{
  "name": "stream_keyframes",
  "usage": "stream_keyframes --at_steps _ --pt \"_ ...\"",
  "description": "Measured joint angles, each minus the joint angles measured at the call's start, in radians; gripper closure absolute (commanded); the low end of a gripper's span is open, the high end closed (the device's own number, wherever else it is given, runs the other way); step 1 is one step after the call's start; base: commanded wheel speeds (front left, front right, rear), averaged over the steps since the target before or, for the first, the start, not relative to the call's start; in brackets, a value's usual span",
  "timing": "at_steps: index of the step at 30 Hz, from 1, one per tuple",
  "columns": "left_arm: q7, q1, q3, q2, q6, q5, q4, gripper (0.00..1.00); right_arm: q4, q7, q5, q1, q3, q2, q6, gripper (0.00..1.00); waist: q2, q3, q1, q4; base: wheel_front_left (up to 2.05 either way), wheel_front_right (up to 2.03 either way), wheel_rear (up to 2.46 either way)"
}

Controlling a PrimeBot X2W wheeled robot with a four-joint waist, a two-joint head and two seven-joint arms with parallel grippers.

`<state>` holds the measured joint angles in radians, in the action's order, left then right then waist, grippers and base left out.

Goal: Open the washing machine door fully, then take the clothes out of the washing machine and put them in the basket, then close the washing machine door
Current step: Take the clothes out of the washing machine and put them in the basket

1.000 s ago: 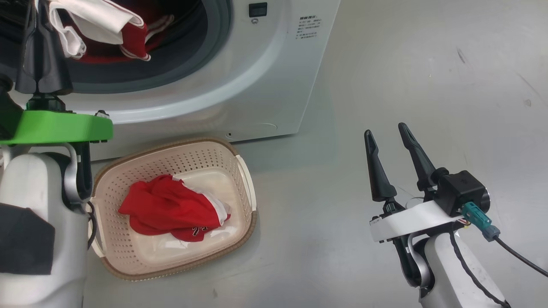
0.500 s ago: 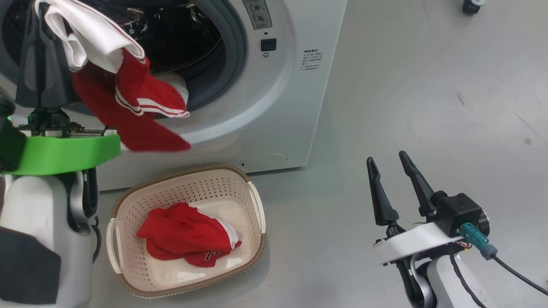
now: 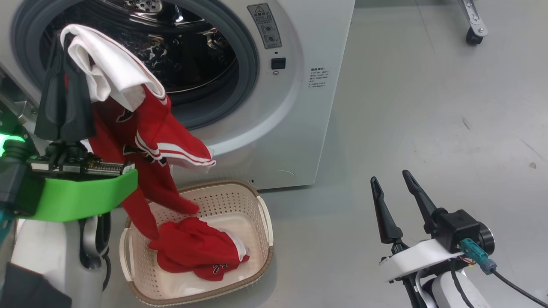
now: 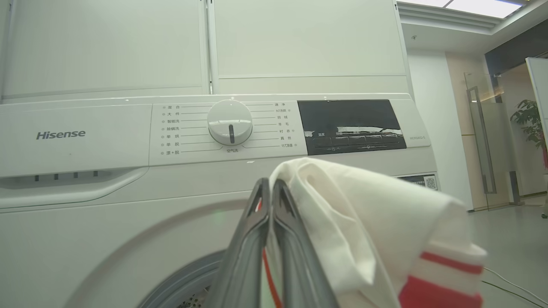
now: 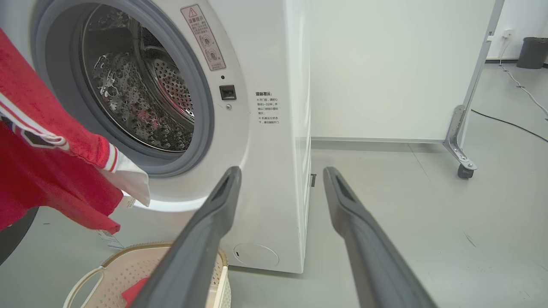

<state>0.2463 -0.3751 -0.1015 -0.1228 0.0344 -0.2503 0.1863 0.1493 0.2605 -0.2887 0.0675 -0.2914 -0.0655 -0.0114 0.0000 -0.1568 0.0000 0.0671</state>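
At the left of the head view, the left hand (image 4: 269, 188) is seen pressed together on a red and white garment (image 3: 145, 141). The garment is draped over the fingers and hangs in front of the open washing machine (image 3: 299, 107), down over the basket (image 3: 266, 231) at the bottom centre. A second red garment (image 3: 197, 252) is seen lying inside the basket. At the lower right, the right hand (image 3: 388, 176) is held spread and empty above the floor (image 3: 428, 128).

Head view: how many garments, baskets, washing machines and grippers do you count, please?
Red garments: 2, one held, one lying
Basket: 1
Washing machine: 1
Grippers: 2, left gripper and right gripper
Total: 6
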Motion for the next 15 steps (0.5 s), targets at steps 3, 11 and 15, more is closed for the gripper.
stream_keyframes --at_steps 3,11,15 --pt "-0.008 0.013 0.0 -0.001 0.004 0.002 0.04 1.0 0.0 0.0 0.003 -0.007 0.002 -0.006 0.0 0.0 0.0 0.003 0.0 -0.008 0.0 0.0 0.0" --pt "-0.012 0.021 0.004 -0.003 0.007 0.005 0.117 1.0 -0.009 0.0 0.009 -0.011 0.007 -0.011 0.0 0.0 0.0 -0.004 0.0 -0.015 0.0 0.0 0.0" --pt "-0.018 0.022 0.017 -0.003 0.015 0.005 0.164 1.0 -0.02 0.0 0.01 -0.011 0.005 -0.01 0.001 0.0 0.0 -0.021 0.0 -0.015 0.0 0.0 0.0"
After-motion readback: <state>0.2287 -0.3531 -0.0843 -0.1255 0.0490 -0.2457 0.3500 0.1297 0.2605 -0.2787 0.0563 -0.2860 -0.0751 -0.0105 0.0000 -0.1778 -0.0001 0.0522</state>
